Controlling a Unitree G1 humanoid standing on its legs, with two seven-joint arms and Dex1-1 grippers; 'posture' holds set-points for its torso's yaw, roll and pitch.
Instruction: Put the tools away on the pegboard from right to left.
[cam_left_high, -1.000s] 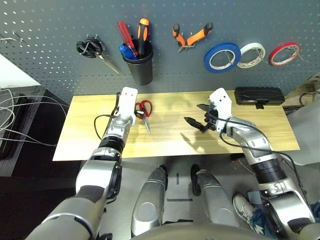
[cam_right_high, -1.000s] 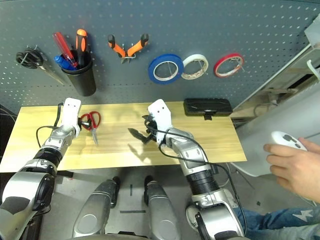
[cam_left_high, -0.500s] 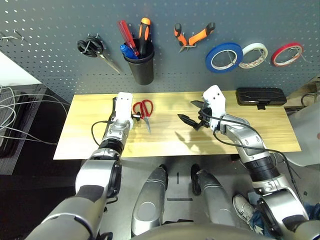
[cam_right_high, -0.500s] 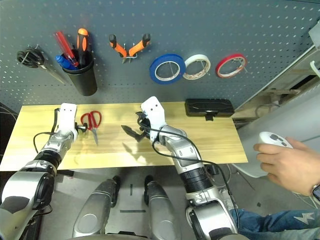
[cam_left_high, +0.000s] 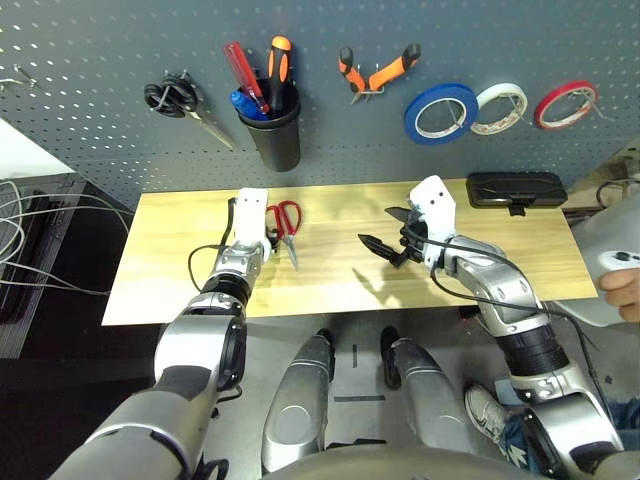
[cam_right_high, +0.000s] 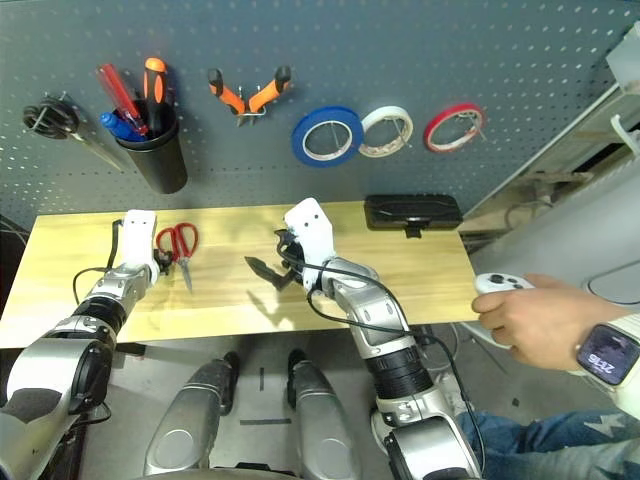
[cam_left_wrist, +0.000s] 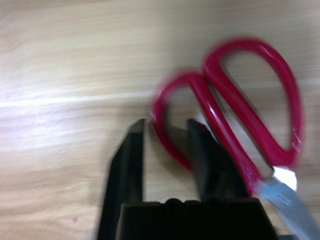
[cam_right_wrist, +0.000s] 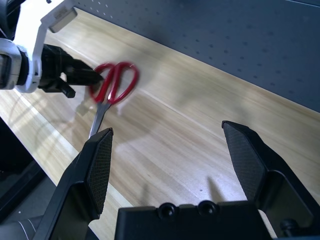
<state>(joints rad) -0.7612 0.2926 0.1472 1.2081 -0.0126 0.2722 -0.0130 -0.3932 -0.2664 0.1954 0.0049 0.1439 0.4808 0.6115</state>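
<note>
The red-handled scissors (cam_left_high: 285, 222) lie on the wooden table (cam_left_high: 330, 285), left of its middle, blades toward me. My left gripper (cam_left_high: 268, 232) is down at their handles. In the left wrist view its fingers (cam_left_wrist: 131, 150) stand close together with the rim of one red loop (cam_left_wrist: 225, 107) between them. My right gripper (cam_left_high: 383, 230) hovers open and empty over the table's middle, pointing left at the scissors (cam_right_wrist: 111, 90). On the pegboard (cam_left_high: 320, 30) hang the blue tape roll (cam_left_high: 443, 112) and the orange-and-black pliers (cam_left_high: 378, 70). The blue-handled screwdriver (cam_left_high: 245, 100) stands in the black cup (cam_left_high: 275, 135).
Black-handled scissors (cam_left_high: 175, 100) hang at the pegboard's left, and white tape (cam_left_high: 502, 108) and red tape (cam_left_high: 566, 104) at its right. A black box (cam_left_high: 518, 190) lies at the table's back right. A person's hand (cam_right_high: 540, 315) holds a controller off the table's right end.
My left gripper's fingers have closed in on the scissors' handle loop. My right arm has barely moved. The person's hand with the controller has come further in at the right.
</note>
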